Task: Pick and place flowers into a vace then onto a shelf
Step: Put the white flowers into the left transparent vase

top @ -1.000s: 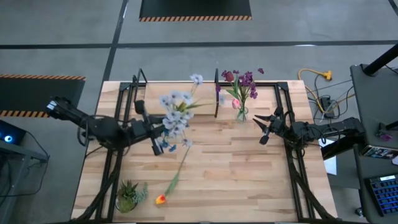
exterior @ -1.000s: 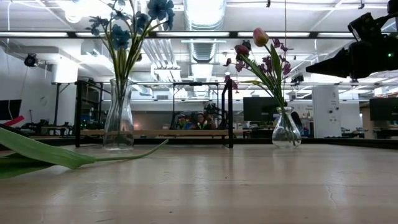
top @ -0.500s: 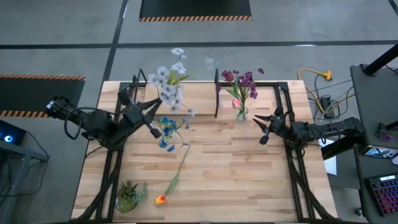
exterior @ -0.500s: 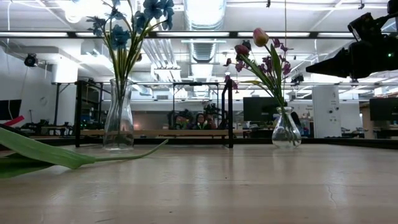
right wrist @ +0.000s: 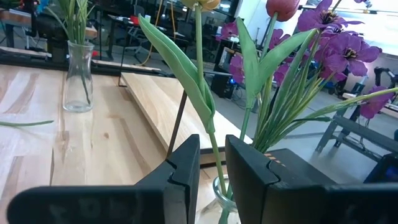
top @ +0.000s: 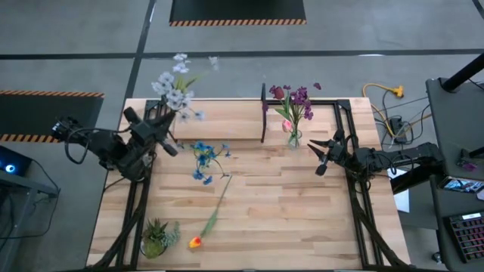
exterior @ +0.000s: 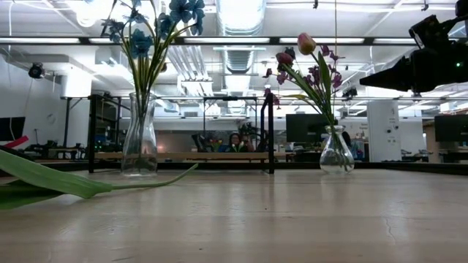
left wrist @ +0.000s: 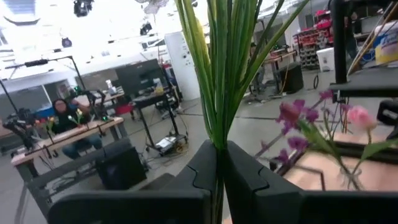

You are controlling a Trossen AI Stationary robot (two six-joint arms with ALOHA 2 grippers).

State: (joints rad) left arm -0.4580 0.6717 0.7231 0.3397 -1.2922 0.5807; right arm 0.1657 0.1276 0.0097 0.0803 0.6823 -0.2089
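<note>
A wooden worktop is seen from above, with a robot arm at each side. The left pincer sits at the worktop's far left corner, its fingers pressed together on a bunch of green stems; in its wrist view the stems rise straight up out of the closed fingers. The pale blue and white blooms of that bunch reach out past the worktop's far edge.

A light wooden shelf with thin black brackets lies along the far side of the worktop. Just in front of it, left of centre, a clear glass vase stands upright on the worktop and holds blue flowers. Another glass vase stands to the right of the black upright at the shelf's right end, and holds purple and pink flowers.

The right pincer hovers just beside this second vase, on its right. In the right wrist view its fingers stand a narrow gap apart with a green stem showing in the gap; whether they grip the stem cannot be told.

One loose flower with an orange-yellow bloom lies flat on the worktop, its long stem running toward the blue-flower vase. A small spiky potted plant stands at the near left corner. In the room beyond, a person sits at a desk.
</note>
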